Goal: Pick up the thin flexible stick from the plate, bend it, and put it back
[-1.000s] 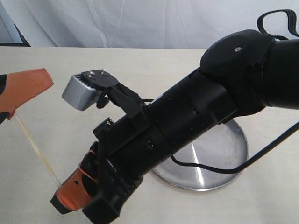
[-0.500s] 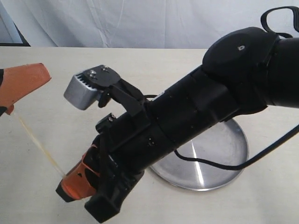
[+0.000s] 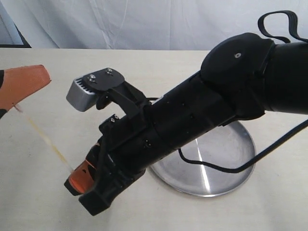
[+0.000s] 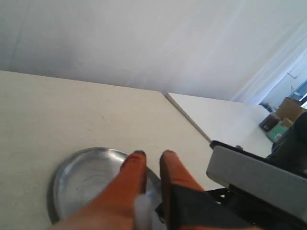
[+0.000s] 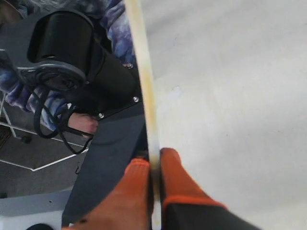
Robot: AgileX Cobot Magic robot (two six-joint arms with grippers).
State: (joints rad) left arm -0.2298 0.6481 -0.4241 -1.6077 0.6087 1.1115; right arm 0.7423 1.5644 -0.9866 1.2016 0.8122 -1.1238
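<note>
We find the stick (image 3: 45, 139) held clear of the plate (image 3: 231, 159), left gripper (image 4: 152, 163) slightly open around one end and right gripper (image 5: 154, 165) clamped on the other; we judge this the bending step, next requiring gentle convergence.

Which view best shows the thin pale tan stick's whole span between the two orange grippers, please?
The exterior view: the thin pale tan stick runs from left gripper to right gripper. The right wrist view shows one clamped stretch close; the left wrist view only a blurred whitish end.

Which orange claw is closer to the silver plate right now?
The right claw, on the black arm crossing the plate; the left claw sits farther off.
</note>
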